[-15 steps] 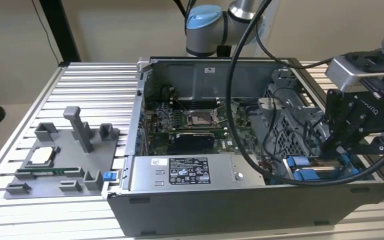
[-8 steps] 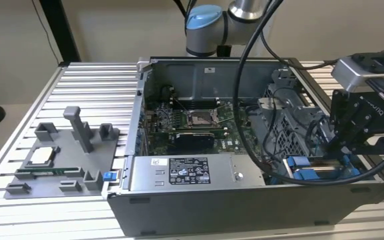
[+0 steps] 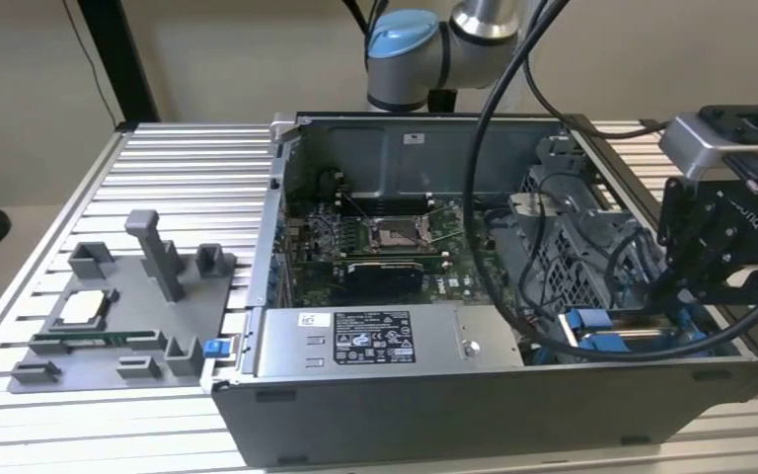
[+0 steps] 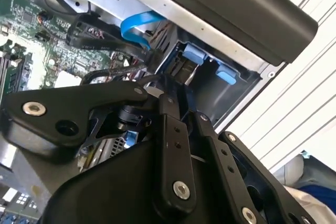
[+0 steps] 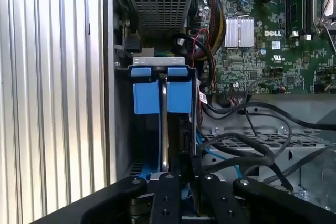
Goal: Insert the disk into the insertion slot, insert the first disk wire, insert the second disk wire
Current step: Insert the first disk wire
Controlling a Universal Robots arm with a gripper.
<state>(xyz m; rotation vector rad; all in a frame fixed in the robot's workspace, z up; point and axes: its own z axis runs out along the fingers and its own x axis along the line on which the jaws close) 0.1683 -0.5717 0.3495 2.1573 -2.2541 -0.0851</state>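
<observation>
Disk [image 3: 603, 341], exterior view lower right, in slot [image 5: 122, 140]: likely rigid, weighty, shock-sensitive; hold by blue tabs [image 5: 177, 97]. Tool [image 3: 679, 298] above; state cannot tell.

Thick silver-grey arm joint [image 3: 418, 79] behind the computer case [image 3: 485, 415], capped with a round light-blue cover [image 3: 403, 38]. Black cables [image 3: 492, 148] slung from there across the case's open top. Beside the case's wall on the exterior view's right, a silver-grey wrist block [image 3: 709, 148] above a boxy matte-black body with faint pale lettering. On the gripper [image 5: 178, 166], in the second wrist view, flat black link bars [image 4: 170, 145] with rounded ends, pinned by silver socket-head screws [image 4: 181, 190]
</observation>
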